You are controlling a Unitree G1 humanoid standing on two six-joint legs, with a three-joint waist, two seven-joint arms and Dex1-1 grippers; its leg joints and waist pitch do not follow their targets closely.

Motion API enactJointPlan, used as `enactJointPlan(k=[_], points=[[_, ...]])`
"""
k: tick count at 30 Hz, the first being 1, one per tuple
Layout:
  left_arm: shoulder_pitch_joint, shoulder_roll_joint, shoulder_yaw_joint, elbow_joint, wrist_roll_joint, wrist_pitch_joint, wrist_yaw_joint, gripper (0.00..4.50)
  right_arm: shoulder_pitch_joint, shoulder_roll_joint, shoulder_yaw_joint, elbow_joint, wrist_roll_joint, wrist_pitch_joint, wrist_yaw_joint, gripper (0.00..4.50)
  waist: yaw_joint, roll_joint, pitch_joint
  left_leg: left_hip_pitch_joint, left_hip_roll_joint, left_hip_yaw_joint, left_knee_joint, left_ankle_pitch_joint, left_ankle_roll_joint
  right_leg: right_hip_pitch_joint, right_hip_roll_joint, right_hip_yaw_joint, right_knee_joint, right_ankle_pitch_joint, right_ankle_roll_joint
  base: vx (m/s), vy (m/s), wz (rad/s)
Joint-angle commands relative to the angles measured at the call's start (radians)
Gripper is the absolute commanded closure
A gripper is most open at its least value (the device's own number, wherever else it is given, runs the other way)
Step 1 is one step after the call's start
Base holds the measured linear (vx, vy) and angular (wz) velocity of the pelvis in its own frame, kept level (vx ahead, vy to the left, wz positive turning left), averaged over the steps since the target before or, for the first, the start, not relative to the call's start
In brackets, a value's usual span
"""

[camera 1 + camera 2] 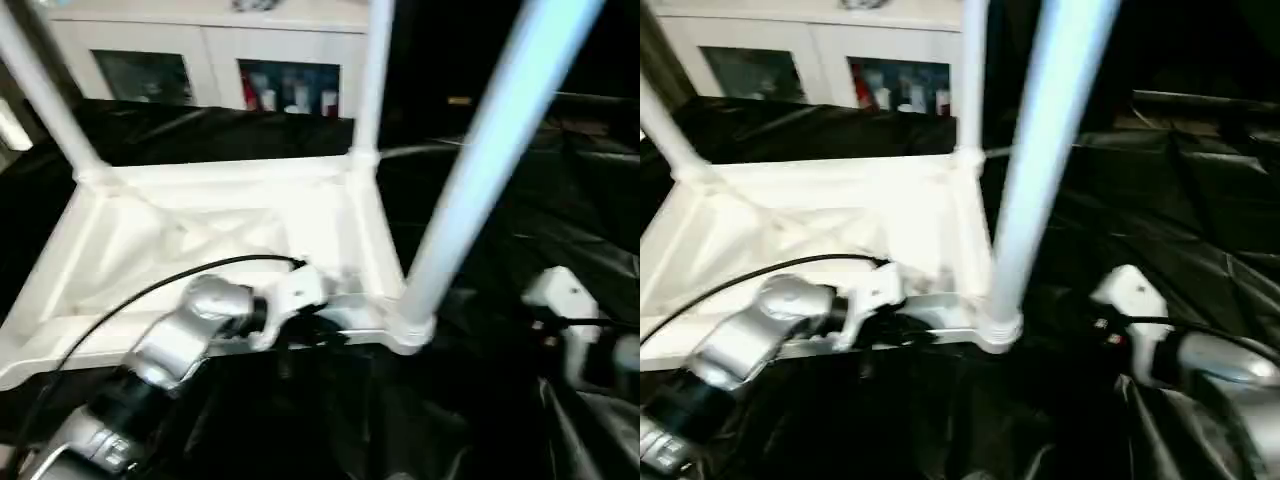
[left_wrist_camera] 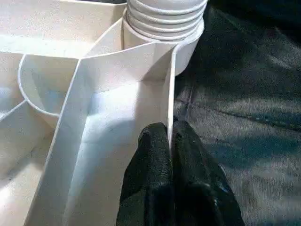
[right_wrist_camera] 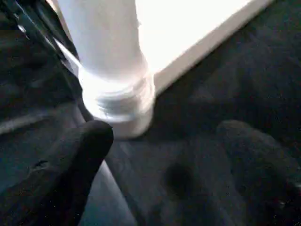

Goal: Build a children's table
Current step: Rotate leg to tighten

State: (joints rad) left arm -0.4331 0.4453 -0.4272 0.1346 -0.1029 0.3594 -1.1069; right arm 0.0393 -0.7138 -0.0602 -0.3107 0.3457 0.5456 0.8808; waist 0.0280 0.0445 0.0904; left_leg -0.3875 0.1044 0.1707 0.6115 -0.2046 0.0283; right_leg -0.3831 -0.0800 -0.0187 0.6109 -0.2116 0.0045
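Black-draped work table (image 1: 560, 200), tabletop (image 1: 200, 230) upside down, left gripper (image 2: 170, 141) clenched on its near rim, right gripper (image 3: 164, 155) released beside corner leg (image 1: 470, 180).

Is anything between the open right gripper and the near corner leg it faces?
Nothing visible. The right gripper is open, with bare black cloth between its fingers and the leg screwed into the tabletop.

One tabletop (image 1: 200, 240), three standing legs (image 1: 480, 170), two claws (image 2: 170, 141).
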Motion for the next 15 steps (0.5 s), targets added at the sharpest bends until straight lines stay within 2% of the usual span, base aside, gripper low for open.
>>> enactJointPlan(k=[1, 3, 4, 6, 7, 9, 11, 15], points=[[0.019, 0.022, 0.041, -0.015, -0.008, 0.025, 0.015, 4.50, -0.028, 0.017, 0.043, -0.006, -0.016, -0.027, -0.001, 0.04, 0.009, -0.024, -0.055, 0.015, 0.123, -0.057, -0.093, -0.188, 0.087, 0.032, -0.095, 0.042, -0.075, -0.163, -0.282, 0.000, 0.000, 0.00], [0.026, 0.028, 0.045, -0.019, -0.008, 0.024, 0.012, 4.50, -0.059, 0.041, 0.076, 0.011, -0.035, -0.035, -0.020, 0.04, 0.008, -0.025, -0.055, 0.013, 0.121, -0.055, -0.093, -0.164, 0.092, 0.033, -0.094, 0.042, -0.071, -0.127, -0.293, 0.000, 0.000, 0.00], [0.026, 0.026, 0.049, -0.019, -0.009, 0.024, 0.016, 4.50, -0.079, 0.059, 0.096, 0.023, -0.057, -0.059, -0.035, 0.04, 0.010, -0.024, -0.057, 0.017, 0.122, -0.053, -0.091, -0.154, 0.091, 0.031, -0.094, 0.042, -0.070, -0.109, -0.298, 0.000, 0.000, 0.00], [0.021, 0.023, 0.052, -0.016, -0.010, 0.030, 0.021, 4.50, -0.112, 0.095, 0.103, 0.051, -0.058, -0.053, -0.057, 0.04, 0.008, -0.025, -0.057, 0.015, 0.120, -0.052, -0.089, -0.144, 0.094, 0.034, -0.094, 0.042, -0.067, -0.089, -0.307, 0.000, 0.000, 0.00], [0.013, 0.018, 0.049, -0.011, -0.010, 0.028, 0.018, 4.50, -0.127, 0.103, 0.118, 0.069, -0.075, -0.077, -0.055, 0.04, 0.009, -0.027, -0.058, 0.016, 0.119, -0.051, -0.089, -0.142, 0.094, 0.034, -0.094, 0.041, -0.066, -0.085, -0.312, 0.000, 0.000, 0.00], [-0.001, 0.010, 0.044, -0.002, -0.011, 0.026, 0.016, 4.50, -0.145, 0.105, 0.148, 0.095, -0.108, -0.118, -0.048, 0.04, 0.009, -0.026, -0.059, 0.017, 0.119, -0.049, -0.087, -0.135, 0.092, 0.034, -0.093, 0.041, -0.064, -0.075, -0.315, 0.000, 0.000, 0.00], [-0.011, 0.004, 0.041, 0.004, -0.010, 0.024, 0.017, 4.50, -0.152, 0.106, 0.161, 0.108, -0.114, -0.124, -0.042, 0.04, 0.012, -0.025, -0.061, 0.019, 0.121, -0.049, -0.086, -0.119, 0.097, 0.037, -0.092, 0.041, -0.060, -0.037, -0.320, 0.000, 0.000, 0.00], [-0.036, -0.020, 0.040, 0.038, -0.008, 0.013, 0.026, 4.50, -0.172, 0.109, 0.203, 0.147, -0.139, -0.148, -0.028, 0.04, 0.016, -0.024, -0.061, 0.020, 0.120, -0.046, -0.085, -0.128, 0.097, 0.036, -0.092, 0.041, -0.061, -0.039, -0.328, 0.000, 0.000, 0.00]])
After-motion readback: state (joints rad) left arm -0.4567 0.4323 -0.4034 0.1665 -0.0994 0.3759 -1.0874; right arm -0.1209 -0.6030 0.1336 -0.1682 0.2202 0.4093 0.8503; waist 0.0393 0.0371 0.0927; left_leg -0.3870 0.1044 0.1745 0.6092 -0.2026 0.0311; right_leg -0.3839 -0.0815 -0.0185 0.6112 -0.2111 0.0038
